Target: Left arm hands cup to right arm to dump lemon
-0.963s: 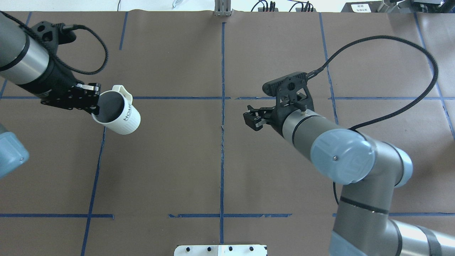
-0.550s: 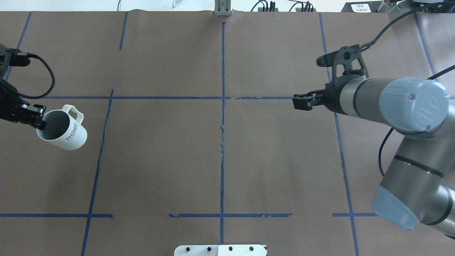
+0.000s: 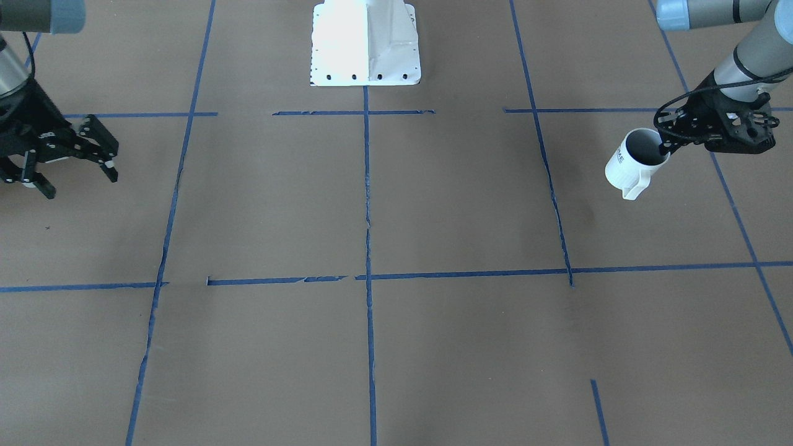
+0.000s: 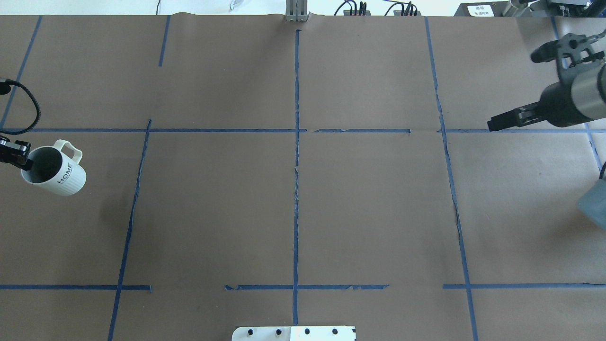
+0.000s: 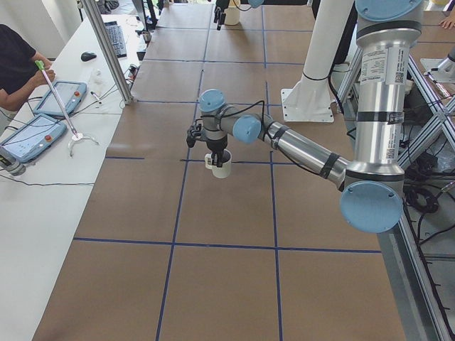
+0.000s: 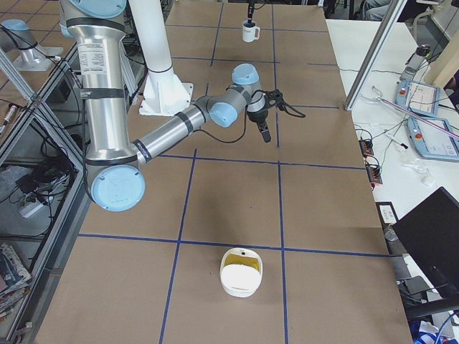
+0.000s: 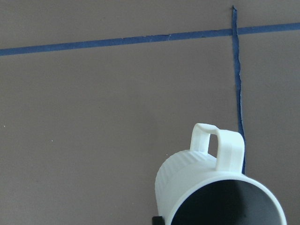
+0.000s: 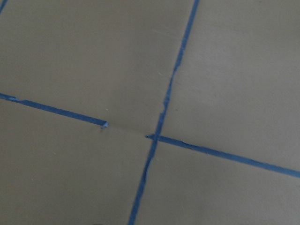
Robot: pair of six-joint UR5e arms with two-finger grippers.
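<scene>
Now at the worktop's left edge, the cup hangs tilted above the matte brown paper. It is a small white ribbed mug with a squared handle, a grey inside and dark "HOME" lettering. Its shadow falls apart from it on a sheet gridded with frayed blue tape. The handle points toward the far edge.

Set against the view of a moment earlier, both arms have drawn outward. The mug sits closer to the left edge, and the right gripper has pulled back past the right-hand tape line to the right edge.

The left gripper, black and trailing a braided cable, is clamped on the mug's rim. The right gripper's thin linkage fingers are spread wide over bare paper, grasping nothing.
</scene>
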